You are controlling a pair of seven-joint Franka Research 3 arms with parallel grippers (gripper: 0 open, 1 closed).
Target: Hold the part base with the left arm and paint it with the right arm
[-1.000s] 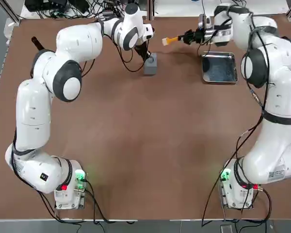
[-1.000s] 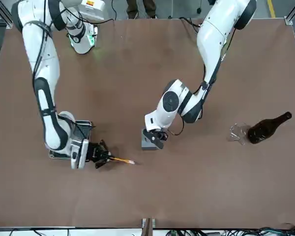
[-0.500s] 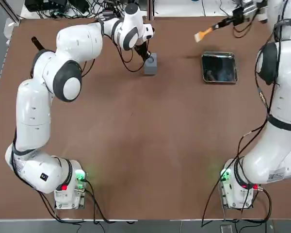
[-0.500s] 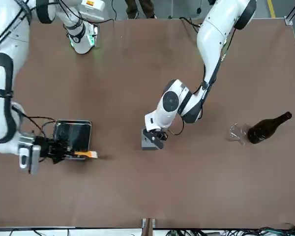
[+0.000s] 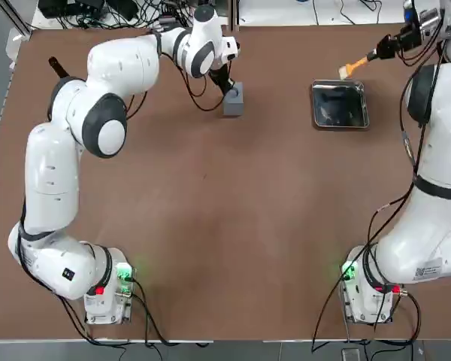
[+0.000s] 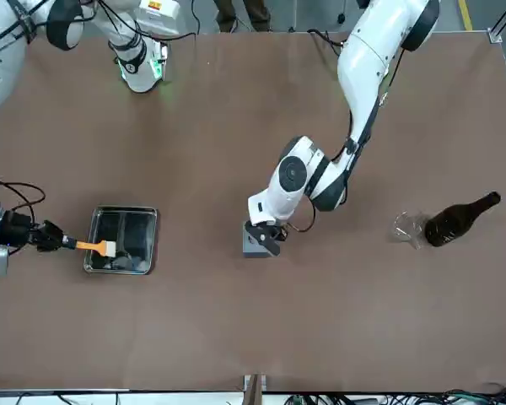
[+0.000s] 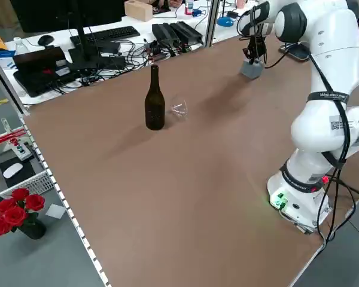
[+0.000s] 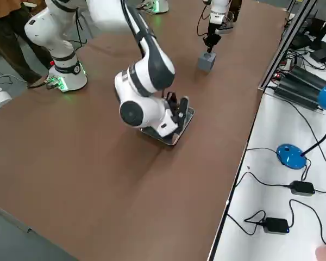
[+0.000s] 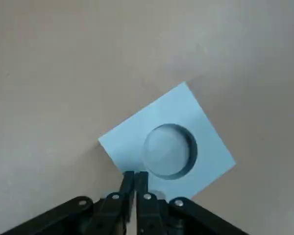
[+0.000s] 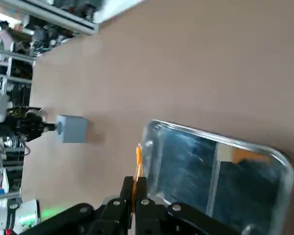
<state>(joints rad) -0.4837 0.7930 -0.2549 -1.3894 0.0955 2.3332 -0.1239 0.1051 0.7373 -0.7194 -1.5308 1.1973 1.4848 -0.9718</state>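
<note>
Near tray (image 5: 340, 104): right gripper (image 10: 134, 183) pinches brush (image 5: 352, 68); left gripper (image 9: 135, 177) nearly closed.

The worktop (image 5: 233, 226) lies free between the arms, and a lane runs between block (image 5: 233, 101) and tray (image 5: 340, 104); bottle (image 7: 155, 104) and glass (image 7: 179, 109) obstruct its far left.

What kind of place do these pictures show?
Probably a robotics lab: two robot arms are mounted on a large brown table, and beside it a desk holds a keyboard, a monitor and tangled cables.
</note>
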